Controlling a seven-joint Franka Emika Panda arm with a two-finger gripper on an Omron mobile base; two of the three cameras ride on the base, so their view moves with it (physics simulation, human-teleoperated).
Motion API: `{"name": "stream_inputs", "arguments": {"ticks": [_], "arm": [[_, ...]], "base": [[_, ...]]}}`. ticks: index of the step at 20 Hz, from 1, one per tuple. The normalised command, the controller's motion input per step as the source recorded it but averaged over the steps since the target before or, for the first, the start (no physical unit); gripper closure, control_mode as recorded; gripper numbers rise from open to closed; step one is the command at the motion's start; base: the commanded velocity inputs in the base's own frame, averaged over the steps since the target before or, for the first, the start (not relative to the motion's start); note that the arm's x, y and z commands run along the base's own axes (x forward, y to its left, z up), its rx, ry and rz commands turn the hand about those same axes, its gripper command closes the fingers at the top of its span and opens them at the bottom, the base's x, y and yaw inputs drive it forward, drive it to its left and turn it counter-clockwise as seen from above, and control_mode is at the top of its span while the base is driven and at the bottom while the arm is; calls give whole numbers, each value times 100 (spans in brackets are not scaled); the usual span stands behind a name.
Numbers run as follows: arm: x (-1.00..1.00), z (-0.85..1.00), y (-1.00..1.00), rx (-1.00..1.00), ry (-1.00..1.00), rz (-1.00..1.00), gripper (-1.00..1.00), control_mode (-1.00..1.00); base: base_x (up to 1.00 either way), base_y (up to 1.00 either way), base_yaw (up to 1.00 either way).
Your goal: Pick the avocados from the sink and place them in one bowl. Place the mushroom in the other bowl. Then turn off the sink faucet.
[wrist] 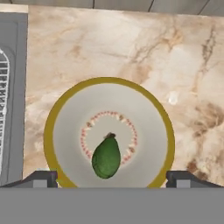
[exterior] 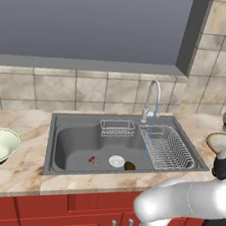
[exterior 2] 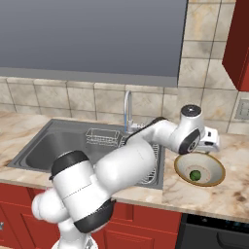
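Above, the released fingers hover over the tan bowl holding the green avocado; the dark avocado lies near the sink's drain, where running water may spoil the grasp.

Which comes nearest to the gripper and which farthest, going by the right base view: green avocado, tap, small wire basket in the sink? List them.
1. Green avocado: in the tan bowl, right below the gripper.
2. Tap: behind the sink, off to the gripper's left in this view.
3. Small wire basket: in the sink, farther left still.
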Motion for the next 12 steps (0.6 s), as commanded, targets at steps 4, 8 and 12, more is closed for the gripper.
{"name": "stream_inputs", "arguments": {"ticks": [4,8,12], "arm": [[-30,2,81,-12,0,0,-100,-100],[-47,0,67,-8,0,0,-100,-100],[-41,0,66,-4,0,0,-100,-100]], "base": [[0,0,0],[0,0,0],[0,0,0]]}}
